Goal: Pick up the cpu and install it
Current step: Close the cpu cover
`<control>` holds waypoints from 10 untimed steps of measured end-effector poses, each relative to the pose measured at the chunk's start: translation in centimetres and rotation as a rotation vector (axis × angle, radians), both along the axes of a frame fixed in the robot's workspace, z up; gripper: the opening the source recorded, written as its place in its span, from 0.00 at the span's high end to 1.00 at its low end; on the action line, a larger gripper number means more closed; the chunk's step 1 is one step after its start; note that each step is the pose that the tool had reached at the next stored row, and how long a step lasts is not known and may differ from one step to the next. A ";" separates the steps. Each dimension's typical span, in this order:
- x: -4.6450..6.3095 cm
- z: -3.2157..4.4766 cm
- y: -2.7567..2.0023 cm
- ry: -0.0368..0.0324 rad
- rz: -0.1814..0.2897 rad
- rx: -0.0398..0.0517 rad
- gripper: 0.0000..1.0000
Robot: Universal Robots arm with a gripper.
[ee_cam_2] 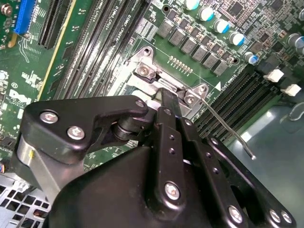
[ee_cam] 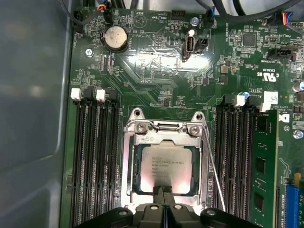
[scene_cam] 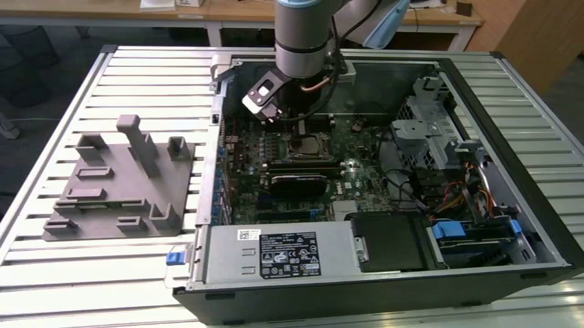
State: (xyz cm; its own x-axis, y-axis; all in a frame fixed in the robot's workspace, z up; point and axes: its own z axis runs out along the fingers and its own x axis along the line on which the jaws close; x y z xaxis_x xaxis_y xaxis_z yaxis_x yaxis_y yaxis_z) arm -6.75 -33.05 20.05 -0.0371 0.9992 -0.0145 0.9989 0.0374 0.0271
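The cpu [ee_cam: 164, 164], a small square chip with a pale metal top, lies flat inside the metal-rimmed socket frame [ee_cam: 134, 140] on the green motherboard. In the exterior view the socket [scene_cam: 306, 145] sits just below the arm's wrist, inside the open computer case. My gripper [ee_cam: 164, 192] hangs right over one edge of the cpu, its two black fingers [ee_cam_2: 164, 102] pressed together and nothing showing between them. Whether the tips touch the chip I cannot tell. A thin socket lever [ee_cam: 213, 175] stands up beside the frame.
Memory slots [ee_cam: 95, 156] flank the socket on both sides, with one green module [ee_cam: 263, 166] fitted. A large grey moulded holder block [scene_cam: 119, 181] rests on the slatted table at the exterior view's left. Cables and drive cages [scene_cam: 447, 171] crowd the case's other side.
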 end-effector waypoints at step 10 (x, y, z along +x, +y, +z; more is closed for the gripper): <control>0.7 -0.14 0.00 0.0002 0.000 -0.0003 0.89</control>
